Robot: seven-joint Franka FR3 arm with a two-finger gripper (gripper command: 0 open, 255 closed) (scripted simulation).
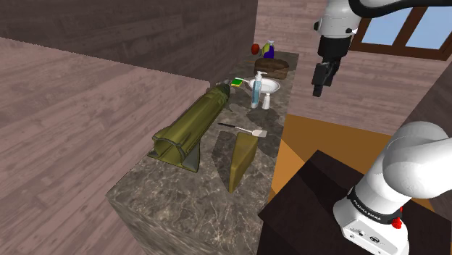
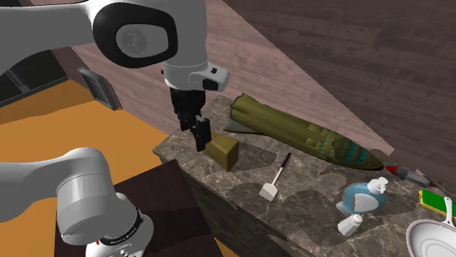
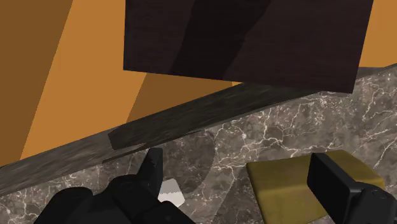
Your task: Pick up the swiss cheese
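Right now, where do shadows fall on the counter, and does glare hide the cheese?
Wrist view: a soft round shadow darkens the counter near the open claw, beside the cheese; no glare. Second exterior view: faint blotchy shadows around the spatula. Shoulder view: the cheese looks dull olive, evenly lit.

In the shoulder view, a dark marble counter bears a long olive-green finned body. At its three o'clock lies a black-handled spatula. At its one o'clock stand a blue soap dispenser, a small white shaker and a white dish.
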